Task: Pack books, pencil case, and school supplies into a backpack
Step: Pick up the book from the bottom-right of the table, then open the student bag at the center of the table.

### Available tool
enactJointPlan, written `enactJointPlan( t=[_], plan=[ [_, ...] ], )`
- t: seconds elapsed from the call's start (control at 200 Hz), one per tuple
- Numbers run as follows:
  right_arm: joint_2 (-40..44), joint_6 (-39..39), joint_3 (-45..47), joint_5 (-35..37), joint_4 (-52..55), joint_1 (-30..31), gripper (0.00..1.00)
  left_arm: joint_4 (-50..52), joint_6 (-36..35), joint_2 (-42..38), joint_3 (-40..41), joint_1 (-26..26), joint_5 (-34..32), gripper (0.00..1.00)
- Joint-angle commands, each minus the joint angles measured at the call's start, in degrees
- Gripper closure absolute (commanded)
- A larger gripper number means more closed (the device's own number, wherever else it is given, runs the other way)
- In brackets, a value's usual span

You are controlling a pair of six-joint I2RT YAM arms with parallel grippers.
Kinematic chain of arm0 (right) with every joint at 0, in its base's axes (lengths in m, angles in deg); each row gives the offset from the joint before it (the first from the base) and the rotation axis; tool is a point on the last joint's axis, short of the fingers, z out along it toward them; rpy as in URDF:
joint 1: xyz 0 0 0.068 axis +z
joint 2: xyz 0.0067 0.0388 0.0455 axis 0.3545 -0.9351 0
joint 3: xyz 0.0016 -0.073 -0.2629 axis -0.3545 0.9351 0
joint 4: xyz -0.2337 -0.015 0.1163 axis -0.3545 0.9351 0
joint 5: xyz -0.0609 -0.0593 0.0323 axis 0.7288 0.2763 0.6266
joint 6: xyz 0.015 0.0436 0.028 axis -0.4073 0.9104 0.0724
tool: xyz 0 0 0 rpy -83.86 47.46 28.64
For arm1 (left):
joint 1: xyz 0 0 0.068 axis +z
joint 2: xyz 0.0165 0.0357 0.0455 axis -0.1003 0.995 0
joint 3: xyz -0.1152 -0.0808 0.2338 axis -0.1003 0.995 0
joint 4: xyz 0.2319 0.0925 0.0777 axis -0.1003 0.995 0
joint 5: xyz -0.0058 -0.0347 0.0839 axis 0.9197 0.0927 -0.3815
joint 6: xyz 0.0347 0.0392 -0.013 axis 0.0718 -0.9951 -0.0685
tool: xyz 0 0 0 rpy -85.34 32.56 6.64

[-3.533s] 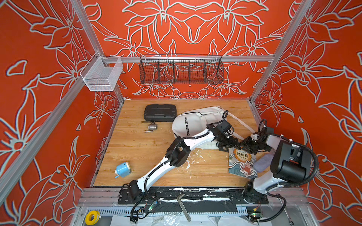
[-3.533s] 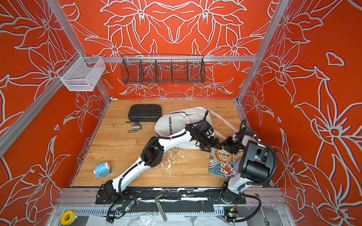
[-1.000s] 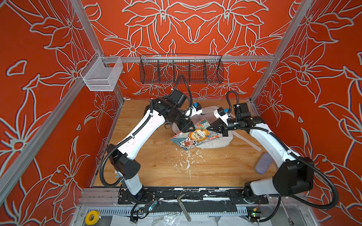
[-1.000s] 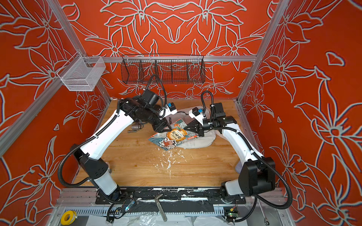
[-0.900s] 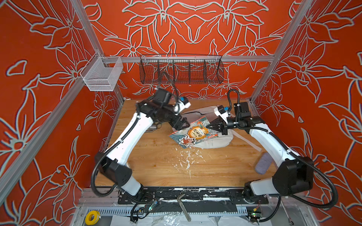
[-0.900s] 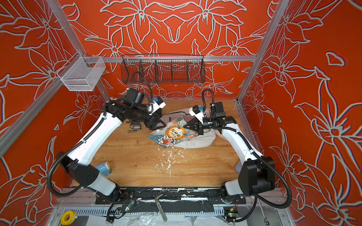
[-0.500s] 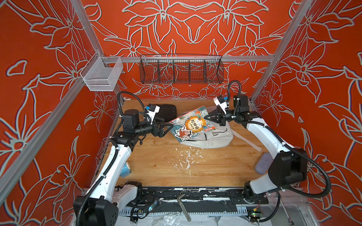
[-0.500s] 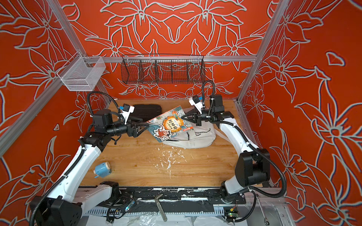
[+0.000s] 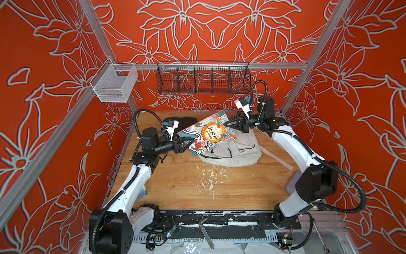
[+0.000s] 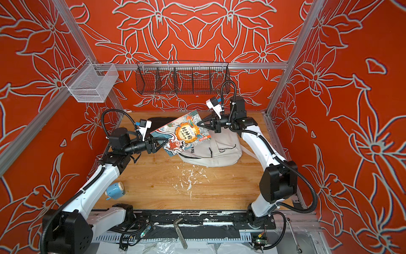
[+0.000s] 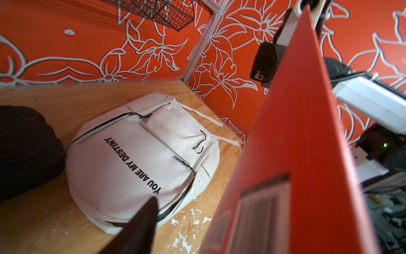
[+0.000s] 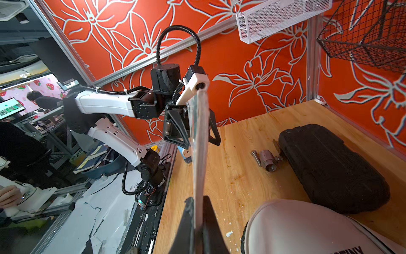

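A blue book with an orange cartoon figure (image 9: 211, 134) (image 10: 184, 132) hangs tilted in the air above the white backpack (image 9: 239, 151) (image 10: 219, 151), which lies flat at the back of the table. My right gripper (image 9: 226, 124) (image 12: 196, 201) is shut on the book's upper right edge. My left gripper (image 9: 191, 143) (image 10: 163, 143) stands open, its fingers (image 11: 140, 224) straddling the lower left edge with a gap showing. The light-blue pencil sharpener (image 10: 114, 190) sits near the table's left edge. The lilac pencil case (image 9: 291, 184) peeks out behind the right arm.
A black ribbed hard case (image 9: 184, 121) (image 12: 329, 167) lies at the back left with a grey metal valve fitting (image 12: 267, 159) beside it. A black wire basket (image 9: 203, 80) and a white mesh basket (image 9: 113, 86) hang on the rails. White flecks (image 9: 208, 176) litter the table's middle.
My right gripper has lifted the book off the table, up and toward the back. The left arm has swung from over the backpack round to the left, and its jaws have come to the book's lower edge.
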Motion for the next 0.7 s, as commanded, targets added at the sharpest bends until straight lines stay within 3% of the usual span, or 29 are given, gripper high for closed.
enactJointPlan(
  t=[0.0,0.03,0.055,0.09,0.195,0.295,0.46,0.696],
  plan=[
    [-1.9,7.3,-1.7,-0.3,-7.3,0.8,1.00,-0.8,-0.6,0.7,-3.4,0.3,4.5,0.74],
    [-2.3,9.4,-1.7,0.9,-9.3,0.8,1.00,1.2,-1.8,0.5,-4.1,0.2,4.0,0.89],
    [-2.6,10.6,-1.7,2.1,-10.5,0.8,0.91,3.4,-2.8,0.3,-4.7,0.3,3.3,1.00],
    [-2.7,10.8,-1.5,4.3,-10.8,0.8,0.76,6.5,-4.4,-0.1,-5.8,0.3,1.9,1.00],
    [-2.0,5.7,-0.4,17.9,-6.5,0.8,0.58,17.5,-7.4,-1.6,-9.5,1.7,-4.6,1.00],
    [-1.7,1.9,1.4,31.1,-0.8,1.4,0.56,29.4,-8.0,-1.9,-15.0,5.5,-11.6,1.00],
    [-5.0,-4.7,1.4,47.2,11.7,8.5,0.51,38.8,-5.1,-1.3,-21.3,13.3,-15.0,1.00],
    [-11.2,-5.1,2.4,62.6,12.5,21.8,0.47,44.7,-5.3,-0.2,-24.6,14.5,-25.7,1.00]
  ],
)
